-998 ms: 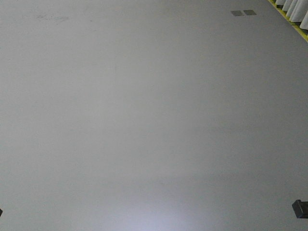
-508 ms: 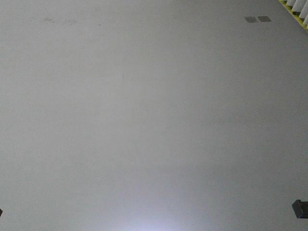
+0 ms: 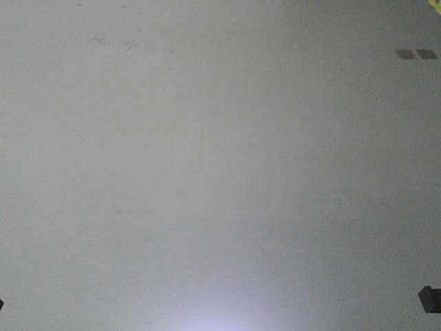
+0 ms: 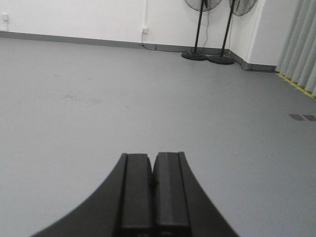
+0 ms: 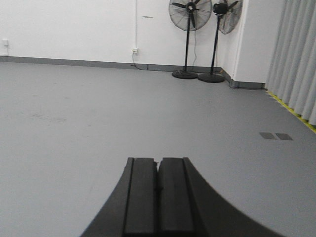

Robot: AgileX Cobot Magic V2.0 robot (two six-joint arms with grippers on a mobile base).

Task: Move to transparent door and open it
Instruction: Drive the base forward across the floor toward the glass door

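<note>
While transparent door shows in no view, task barely begun: base on grey floor (image 3: 207, 172), pedestal fans (image 5: 190, 39) and curtain (image 5: 296, 59) ahead. Clenched and empty: left pincer (image 4: 153, 157), right pincer (image 5: 158, 160). Remaining: locate door, drive up, pull it open.
</note>
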